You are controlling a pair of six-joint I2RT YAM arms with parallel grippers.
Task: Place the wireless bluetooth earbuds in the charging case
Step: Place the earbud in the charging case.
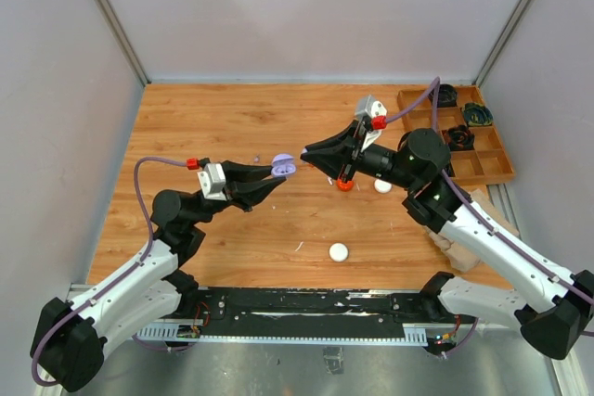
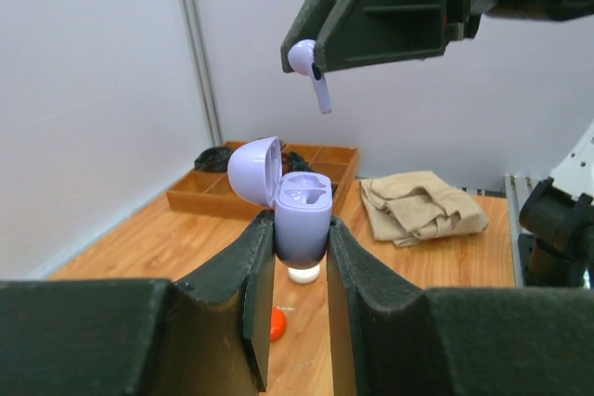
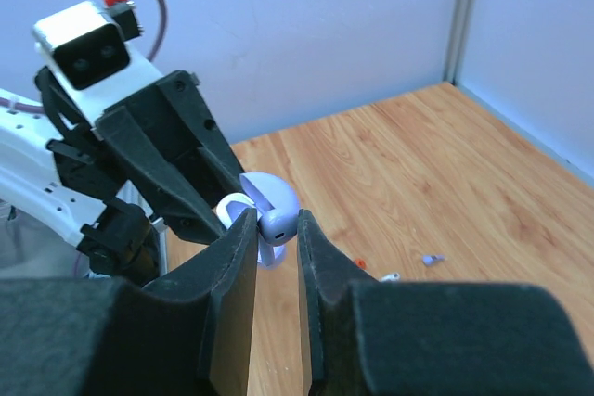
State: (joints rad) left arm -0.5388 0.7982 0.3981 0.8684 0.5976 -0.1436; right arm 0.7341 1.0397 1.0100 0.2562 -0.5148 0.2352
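While narrowed to a slim gap, grips at the left end effector [image 2: 302, 234] the lilac charging case [image 2: 303, 215] by its lower body: upright, with lid flipped open toward the back, raised clear of the bench [image 1: 232, 238]. Just to the right, pinches at the right end effector [image 1: 306, 151] one pale purple earbud [image 2: 309, 64], clamped fully down on the round head with the stem pointing downward. Holds that earbud above the open case, near but apart from it, not yet seated in a socket. Down on the bench, from left to right: a white puck [image 1: 339, 251] near the arm bases, an orange-red puck [image 1: 344, 185] beneath the right end effector, a second white puck [image 1: 383, 185] beside it. Loose earbuds [image 3: 430, 258] scattered on the wood, tiny. Farther right, a tan cloth [image 2: 422, 208] and a compartmented wooden tray [image 1: 455, 136].
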